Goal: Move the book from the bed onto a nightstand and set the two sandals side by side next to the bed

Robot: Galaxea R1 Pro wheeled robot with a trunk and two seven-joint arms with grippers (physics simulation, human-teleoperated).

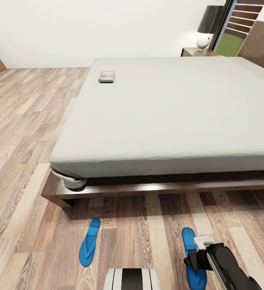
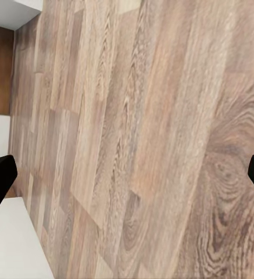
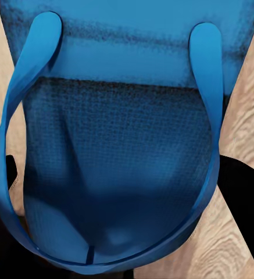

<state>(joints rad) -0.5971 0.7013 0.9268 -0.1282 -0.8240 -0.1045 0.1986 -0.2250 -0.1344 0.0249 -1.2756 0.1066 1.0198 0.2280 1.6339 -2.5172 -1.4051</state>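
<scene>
Right pincer (image 1: 197, 257) meets blue sandal beside the bed (image 1: 168, 117)

Its fingers straddle the right sandal (image 1: 193, 257); whether they are gripping, you cannot tell. Clamp the sole squarely, then carry it beside the left sandal (image 1: 89, 242).

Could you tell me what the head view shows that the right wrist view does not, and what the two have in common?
Head view alone: the bed with the book lying near its far left corner, a nightstand with a lamp beyond it, and the left sandal lying on the floor well apart from the other one. Right wrist view alone: a close look at the right sandal's strap arching over the textured sole, with dark fingers on either side. Both share the right sandal, the right hand over it, and the plank floor.
</scene>
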